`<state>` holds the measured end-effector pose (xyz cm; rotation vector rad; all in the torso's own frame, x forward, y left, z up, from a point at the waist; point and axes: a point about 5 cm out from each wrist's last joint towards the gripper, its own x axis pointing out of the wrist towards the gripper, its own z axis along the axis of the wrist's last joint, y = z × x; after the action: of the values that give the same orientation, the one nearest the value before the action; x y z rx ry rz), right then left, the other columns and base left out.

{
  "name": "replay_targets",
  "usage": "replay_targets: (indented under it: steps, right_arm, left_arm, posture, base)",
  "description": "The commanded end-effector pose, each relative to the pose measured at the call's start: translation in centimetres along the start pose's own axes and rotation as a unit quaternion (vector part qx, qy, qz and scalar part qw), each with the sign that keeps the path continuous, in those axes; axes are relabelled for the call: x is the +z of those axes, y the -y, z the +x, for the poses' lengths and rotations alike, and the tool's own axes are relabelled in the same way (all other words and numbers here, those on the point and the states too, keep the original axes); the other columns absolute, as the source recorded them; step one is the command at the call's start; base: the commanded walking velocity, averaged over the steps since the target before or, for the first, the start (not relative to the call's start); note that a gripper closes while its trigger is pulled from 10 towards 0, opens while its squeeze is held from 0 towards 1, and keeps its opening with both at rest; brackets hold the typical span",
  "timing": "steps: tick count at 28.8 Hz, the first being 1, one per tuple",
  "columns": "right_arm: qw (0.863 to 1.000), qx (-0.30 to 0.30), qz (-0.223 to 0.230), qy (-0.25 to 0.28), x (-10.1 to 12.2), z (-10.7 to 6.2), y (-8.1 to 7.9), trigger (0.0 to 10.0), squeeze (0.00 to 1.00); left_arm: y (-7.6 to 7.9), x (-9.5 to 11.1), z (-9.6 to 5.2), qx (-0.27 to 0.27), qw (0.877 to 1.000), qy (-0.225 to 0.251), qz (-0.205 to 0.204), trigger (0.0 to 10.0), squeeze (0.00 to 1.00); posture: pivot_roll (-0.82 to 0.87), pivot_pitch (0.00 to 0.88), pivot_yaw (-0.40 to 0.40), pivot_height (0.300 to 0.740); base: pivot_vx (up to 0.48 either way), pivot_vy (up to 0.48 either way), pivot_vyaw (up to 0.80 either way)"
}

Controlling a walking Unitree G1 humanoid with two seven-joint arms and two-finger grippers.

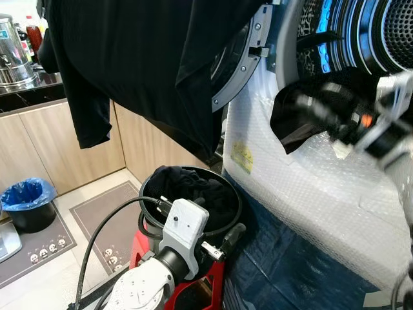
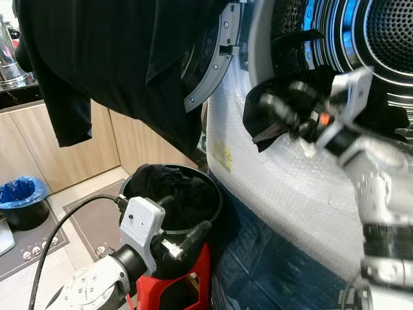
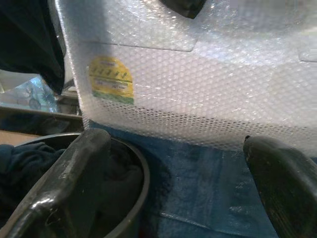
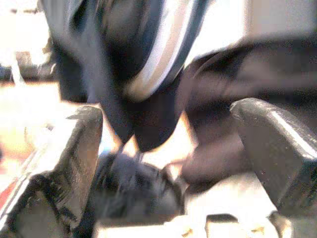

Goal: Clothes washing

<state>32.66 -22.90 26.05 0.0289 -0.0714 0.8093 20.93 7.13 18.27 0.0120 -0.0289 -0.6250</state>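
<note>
Kitchen floor w/ grey mats [image 1: 103,219], wood cabinets behind. Right tool [image 4: 168,163] raised at the washer drum [image 2: 381,39] mouth, fingers spread wide, gripping nothing; a black garment [image 2: 277,113] hangs over the drum rim just beside it. Left tool [image 3: 183,183] low, fingers apart, over the black basket [image 1: 233,194] of dark clothes [image 1: 193,184]. Black shirt [image 1: 148,58] draped on the open washer door [image 1: 242,61].

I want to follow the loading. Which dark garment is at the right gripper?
The black cloth at the washer's door rim, beside the right gripper; the others hang over the door or fill the bucket.
</note>
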Motion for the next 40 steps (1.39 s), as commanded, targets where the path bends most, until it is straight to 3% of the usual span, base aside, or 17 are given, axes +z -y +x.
replay_targets:
  steps: [1, 6, 9, 12, 16, 18, 22, 26, 33, 40]
  right_arm:
    - [0.999, 0.046, -0.015, -0.014, 0.3, 0.3, -1.5, 10.0, 0.00]
    - [0.996, 0.071, -0.009, -0.054, -1.2, 0.1, -3.3, 10.0, 0.00]
    - [0.991, 0.086, 0.003, -0.102, -3.8, 0.5, -5.0, 10.0, 0.00]
    - [0.990, 0.059, 0.013, -0.127, -5.1, 1.4, -5.7, 10.0, 0.00]
    - [0.990, 0.056, 0.013, -0.129, -5.2, 1.5, -5.8, 10.0, 0.00]
    - [0.992, 0.001, 0.049, -0.116, -6.1, 3.6, -6.0, 10.0, 0.00]
    - [0.990, -0.052, 0.070, -0.110, -6.6, 4.7, -5.7, 10.0, 0.00]
    - [0.990, -0.056, 0.071, -0.111, -6.6, 4.8, -5.7, 10.0, 0.00]
    - [0.973, -0.199, 0.102, -0.062, -6.1, 6.0, -3.0, 10.0, 0.00]
    - [0.968, -0.219, 0.118, -0.034, -5.4, 6.1, -2.2, 10.0, 0.00]
  left_arm:
    - [0.1, 0.2, 0.0, -0.004, 1.000, 0.005, 0.003, 10.0, 0.00]
    - [0.1, 0.2, 0.1, -0.005, 1.000, 0.006, 0.003, 10.0, 0.00]
    - [0.1, 0.2, 0.1, -0.006, 1.000, 0.006, 0.002, 10.0, 0.00]
    - [0.1, 0.3, 0.1, -0.006, 1.000, 0.006, 0.001, 10.0, 0.00]
    - [0.1, 0.3, 0.1, -0.006, 1.000, 0.006, 0.002, 10.0, 0.00]
    - [0.1, 0.3, 0.1, -0.003, 1.000, 0.006, 0.002, 10.0, 0.00]
    - [0.1, 0.3, 0.1, -0.001, 1.000, 0.006, 0.001, 10.0, 0.00]
    - [0.1, 0.3, 0.1, -0.001, 1.000, 0.006, 0.002, 10.0, 0.00]
    - [0.0, 0.3, 0.1, 0.001, 1.000, 0.004, 0.002, 10.0, 0.00]
    - [0.0, 0.3, 0.1, 0.001, 1.000, 0.004, 0.002, 10.0, 0.00]
  posture:
    - [0.03, 0.000, -0.072, 0.740]
    - [0.03, 0.000, -0.073, 0.740]
    - [0.03, 0.000, -0.076, 0.740]
    - [0.03, 0.000, -0.079, 0.740]
    - [0.03, 0.000, -0.079, 0.740]
    - [0.04, 0.000, -0.082, 0.740]
    - [0.04, 0.000, -0.080, 0.740]
    - [0.04, 0.000, -0.080, 0.740]
    - [0.04, 0.000, -0.074, 0.740]
    - [0.04, 0.000, -0.074, 0.740]
  base:
    - [0.000, 0.000, 0.00]
    - [0.000, 0.000, 0.00]
    - [0.000, 0.000, 0.00]
    - [0.000, 0.000, 0.00]
    - [0.000, 0.000, 0.00]
    - [0.000, 0.000, 0.00]
    - [0.000, 0.000, 0.00]
    - [0.000, 0.000, 0.00]
    - [0.000, 0.000, 0.00]
    - [0.000, 0.000, 0.00]
